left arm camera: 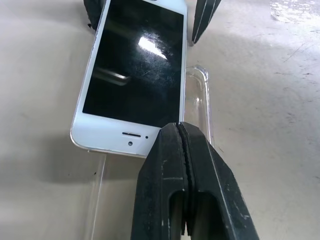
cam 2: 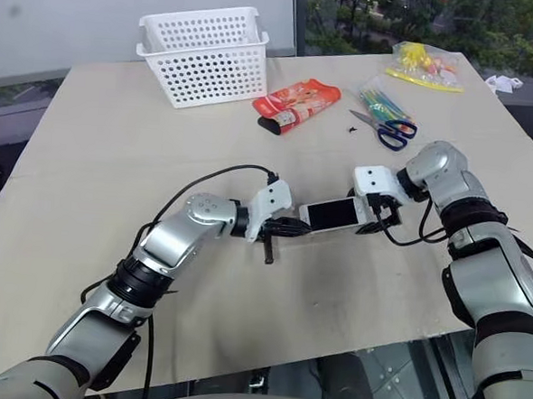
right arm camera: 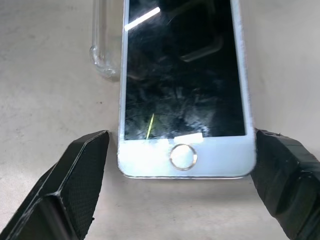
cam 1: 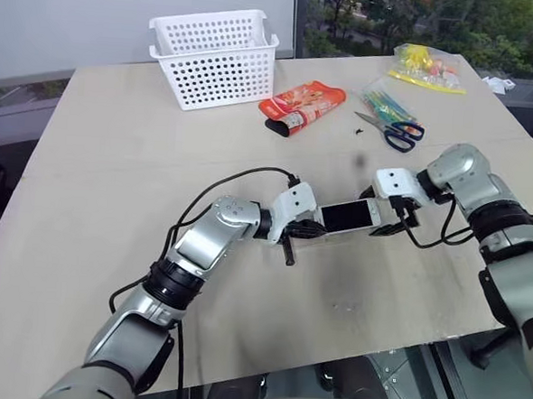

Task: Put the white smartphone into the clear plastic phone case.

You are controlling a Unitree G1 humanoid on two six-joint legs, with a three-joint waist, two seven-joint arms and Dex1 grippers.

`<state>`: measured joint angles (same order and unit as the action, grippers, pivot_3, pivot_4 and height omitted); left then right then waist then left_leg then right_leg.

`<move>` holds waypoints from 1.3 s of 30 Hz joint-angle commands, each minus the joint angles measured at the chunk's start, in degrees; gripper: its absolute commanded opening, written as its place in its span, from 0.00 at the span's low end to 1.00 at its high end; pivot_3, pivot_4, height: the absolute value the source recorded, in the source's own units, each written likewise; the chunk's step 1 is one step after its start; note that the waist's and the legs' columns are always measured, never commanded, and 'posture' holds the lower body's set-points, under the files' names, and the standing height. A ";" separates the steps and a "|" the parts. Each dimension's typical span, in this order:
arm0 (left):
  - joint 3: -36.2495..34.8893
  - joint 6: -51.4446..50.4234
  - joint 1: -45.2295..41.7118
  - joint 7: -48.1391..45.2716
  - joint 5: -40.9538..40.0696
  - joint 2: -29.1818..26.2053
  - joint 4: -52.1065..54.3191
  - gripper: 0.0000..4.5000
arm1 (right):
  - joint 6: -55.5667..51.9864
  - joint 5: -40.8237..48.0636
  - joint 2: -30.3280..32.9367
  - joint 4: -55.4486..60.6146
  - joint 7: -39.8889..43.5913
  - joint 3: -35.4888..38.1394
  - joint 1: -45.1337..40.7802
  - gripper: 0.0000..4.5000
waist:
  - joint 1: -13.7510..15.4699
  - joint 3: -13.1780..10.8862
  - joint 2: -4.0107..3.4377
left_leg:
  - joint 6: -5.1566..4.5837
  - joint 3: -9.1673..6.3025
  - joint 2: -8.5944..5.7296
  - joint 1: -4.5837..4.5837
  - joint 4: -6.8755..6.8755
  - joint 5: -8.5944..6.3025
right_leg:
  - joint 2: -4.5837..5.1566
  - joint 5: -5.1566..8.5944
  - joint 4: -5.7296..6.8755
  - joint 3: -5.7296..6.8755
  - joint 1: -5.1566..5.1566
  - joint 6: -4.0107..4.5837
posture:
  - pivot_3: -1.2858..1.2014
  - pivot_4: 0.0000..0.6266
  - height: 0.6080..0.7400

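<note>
The phone (cam 1: 348, 216) is lying screen up, partly over the clear case (left arm camera: 199, 100), mid-table between both grippers. The left gripper (left arm camera: 183, 145) is sitting with fingers pressed together at the phone's earpiece end. The right gripper (right arm camera: 180, 165) is standing spread wide, straddling the home-button end, not touching.

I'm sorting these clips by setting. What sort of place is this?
Probably an office or lab workspace beside a window: a plain tabletop holding a white basket, scissors and a snack packet, with trees visible through the glass behind.
</note>
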<state>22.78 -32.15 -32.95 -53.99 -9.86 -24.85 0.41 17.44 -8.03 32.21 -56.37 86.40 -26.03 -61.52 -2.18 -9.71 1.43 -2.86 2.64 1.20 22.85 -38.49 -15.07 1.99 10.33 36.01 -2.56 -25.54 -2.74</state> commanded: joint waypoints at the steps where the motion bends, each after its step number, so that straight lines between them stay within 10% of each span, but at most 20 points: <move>1: -0.65 0.31 -0.07 -0.32 0.22 -0.18 0.52 0.00 | -0.42 -0.08 -0.62 1.09 -0.10 1.80 -0.66 0.88 | -0.06 0.00 0.00 | 0.00 0.00 0.00 -0.01 0.00 0.00 | 0.00 0.00 0.01 0.00 0.00 0.00 | 0.52 0.24 1.00; 4: -0.78 0.33 -0.13 -0.47 0.24 -0.34 0.56 0.00 | 0.85 -0.23 -0.71 1.48 -1.32 2.46 -0.81 0.63 | -0.15 0.00 0.00 | 0.00 0.00 0.00 -0.05 -0.01 0.00 | 0.00 0.00 0.08 -0.01 0.00 0.00 | 0.52 0.24 1.00; 39: 0.68 0.90 -3.53 -1.75 2.89 -0.31 -1.65 0.00 | -4.39 0.20 2.66 17.19 4.72 -0.32 4.77 0.63 | -0.04 0.00 0.00 | 0.03 0.01 -0.04 -0.05 -0.11 0.02 | -0.02 0.01 0.30 -0.01 -0.03 0.00 | 0.52 0.24 1.00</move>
<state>23.25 -31.90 -36.88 -56.10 -7.92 -25.27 -1.02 12.67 -8.45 34.52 -41.34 86.88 -26.33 -56.84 -2.22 -9.71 1.43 -2.83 2.65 1.16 22.80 -38.61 -15.05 1.98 10.34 36.32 -2.57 -25.57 -2.74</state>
